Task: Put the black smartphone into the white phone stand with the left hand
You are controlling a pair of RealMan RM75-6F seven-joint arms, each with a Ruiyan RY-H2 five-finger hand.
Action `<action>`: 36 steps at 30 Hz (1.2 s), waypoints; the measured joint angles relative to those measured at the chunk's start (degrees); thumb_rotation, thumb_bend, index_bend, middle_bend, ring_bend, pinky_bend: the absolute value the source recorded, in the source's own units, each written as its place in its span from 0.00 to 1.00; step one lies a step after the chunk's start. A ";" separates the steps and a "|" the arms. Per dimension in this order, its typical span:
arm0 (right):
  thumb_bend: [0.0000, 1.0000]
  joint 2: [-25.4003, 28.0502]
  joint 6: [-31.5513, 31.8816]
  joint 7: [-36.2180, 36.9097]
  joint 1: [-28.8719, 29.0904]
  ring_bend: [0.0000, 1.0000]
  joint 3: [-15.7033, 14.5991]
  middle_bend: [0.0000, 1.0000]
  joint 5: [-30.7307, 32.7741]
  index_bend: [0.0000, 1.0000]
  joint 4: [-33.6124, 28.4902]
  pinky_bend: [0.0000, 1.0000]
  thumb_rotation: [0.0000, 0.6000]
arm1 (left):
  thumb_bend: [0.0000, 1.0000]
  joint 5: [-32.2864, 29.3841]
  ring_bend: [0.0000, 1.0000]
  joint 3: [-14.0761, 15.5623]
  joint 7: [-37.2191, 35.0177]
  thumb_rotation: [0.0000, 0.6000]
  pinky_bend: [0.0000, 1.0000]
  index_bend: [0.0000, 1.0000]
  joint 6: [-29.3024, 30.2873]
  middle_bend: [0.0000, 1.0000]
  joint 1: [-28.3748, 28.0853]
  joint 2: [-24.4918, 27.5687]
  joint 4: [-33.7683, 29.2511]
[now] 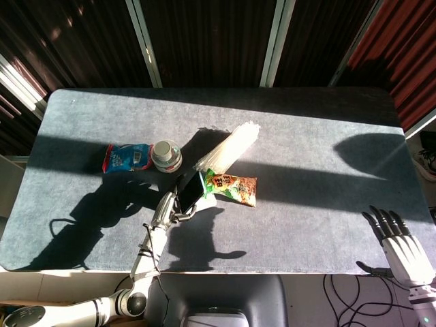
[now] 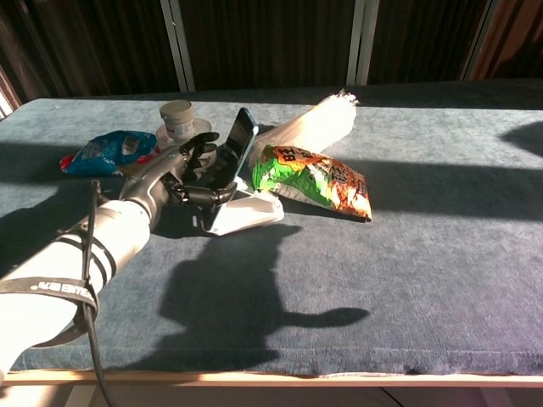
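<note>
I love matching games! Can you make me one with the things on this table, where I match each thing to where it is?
Things:
1. black smartphone
2. green snack bag
3. blue snack bag
4. right hand

Places:
A. far left on the table
B. off the table's right corner
C. leaning in the white phone stand
D. just right of the stand

Pairs: 1-C, 2-D, 3-A, 4-B

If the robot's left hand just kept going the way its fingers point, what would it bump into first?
Most likely the black smartphone, which leans in the white phone stand right in front of the left hand. The fingers already look at or very near its back; depth is hard to judge. Behind it lies the green snack bag.
</note>
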 measured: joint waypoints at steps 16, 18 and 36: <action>0.11 -0.09 -0.13 -0.40 0.03 0.00 0.07 0.00 0.15 0.00 0.06 0.00 1.00 | 0.31 5.46 0.00 2.28 -2.80 1.00 0.00 0.00 1.16 0.00 1.26 4.34 -6.19; 0.11 -0.05 -0.13 -0.32 0.02 0.00 0.04 0.00 0.12 0.00 0.04 0.00 1.00 | 0.31 7.15 0.00 3.39 -2.96 1.00 0.00 0.00 1.40 0.00 1.82 6.63 -7.68; 0.11 -1.31 -1.38 -3.88 0.36 0.00 0.40 0.00 1.20 0.00 -0.52 0.00 1.00 | 0.35 18.01 0.00 14.98 8.88 1.00 0.00 0.00 20.47 0.00 18.30 37.77 -6.44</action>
